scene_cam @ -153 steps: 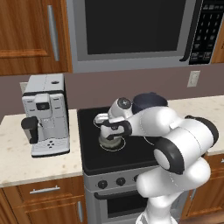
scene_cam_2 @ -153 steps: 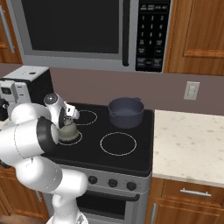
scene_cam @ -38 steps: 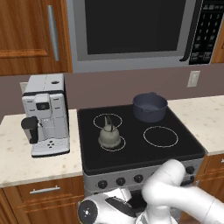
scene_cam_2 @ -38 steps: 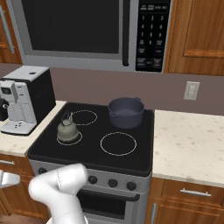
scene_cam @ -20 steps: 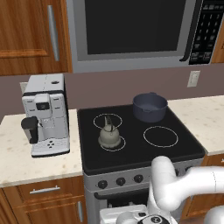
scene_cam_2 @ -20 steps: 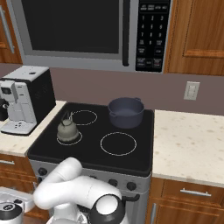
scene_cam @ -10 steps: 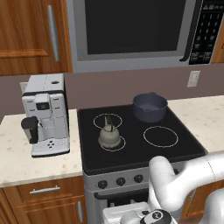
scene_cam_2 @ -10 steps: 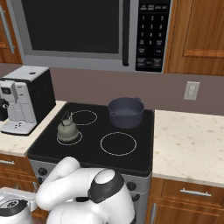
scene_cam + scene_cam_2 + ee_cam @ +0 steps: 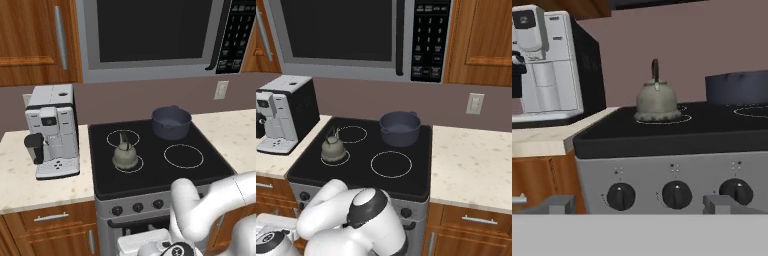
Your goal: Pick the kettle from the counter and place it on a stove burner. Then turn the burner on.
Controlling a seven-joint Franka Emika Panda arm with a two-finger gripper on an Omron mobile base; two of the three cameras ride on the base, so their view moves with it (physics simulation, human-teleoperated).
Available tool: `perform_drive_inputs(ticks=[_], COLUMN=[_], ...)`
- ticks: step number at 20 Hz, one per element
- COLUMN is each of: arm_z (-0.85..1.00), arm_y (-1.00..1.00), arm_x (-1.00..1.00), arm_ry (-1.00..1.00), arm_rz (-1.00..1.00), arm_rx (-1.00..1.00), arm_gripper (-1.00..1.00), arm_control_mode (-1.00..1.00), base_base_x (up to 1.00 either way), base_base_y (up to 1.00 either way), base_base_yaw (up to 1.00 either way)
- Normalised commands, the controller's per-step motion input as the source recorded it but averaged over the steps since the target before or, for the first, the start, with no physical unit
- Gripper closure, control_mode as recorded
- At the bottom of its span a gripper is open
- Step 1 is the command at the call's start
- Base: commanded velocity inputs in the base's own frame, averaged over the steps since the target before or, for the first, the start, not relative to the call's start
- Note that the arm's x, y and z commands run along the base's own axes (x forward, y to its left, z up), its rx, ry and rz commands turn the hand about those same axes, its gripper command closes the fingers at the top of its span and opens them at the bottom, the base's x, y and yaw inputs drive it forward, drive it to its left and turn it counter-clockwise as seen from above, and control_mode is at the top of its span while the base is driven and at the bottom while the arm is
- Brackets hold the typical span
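Three round black control knobs [image 9: 676,194] directly ahead of open, empty gripper [image 9: 634,204]; small squat grey-olive metal kettle [image 9: 656,102] above and beyond, seated on thin white-ringed burner [image 9: 683,118]. Risk: wrong knob turned, wrong burner heated.

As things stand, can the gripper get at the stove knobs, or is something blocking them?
Probably yes. In the hand view the open gripper faces the stove's front panel, the middle knob sits between its fingertips, and nothing lies between. The kettle already rests on its burner.
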Motion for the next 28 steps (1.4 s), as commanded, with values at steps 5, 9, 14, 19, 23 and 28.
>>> perform_drive_inputs(ticks=[5,9,14,19,23,28], arm_z=[0.0,0.0,0.0,0.0,0.0,-0.11], arm_y=[0.0,0.0,0.0,0.0,0.0,0.0], arm_x=[0.24,0.35,0.45,0.48,0.5,0.42], arm_ry=[-0.12,-0.02,0.0,0.0,0.0,0.0], arm_rz=[-0.02,-0.02,-0.04,-0.04,-0.04,0.0], arm_rx=[0.0,0.0,0.0,0.0,0.0,-0.01], arm_gripper=[-1.0,-1.0,-1.0,-1.0,-1.0,-1.0], arm_control_mode=[-1.0,-1.0,-1.0,-1.0,-1.0,-1.0], base_base_x=[0.0,0.0,0.0,0.0,0.0,0.0], base_base_y=[0.0,0.0,0.0,0.0,0.0,0.0], base_base_yaw=[0.0,0.0,0.0,0.0,0.0,0.0])
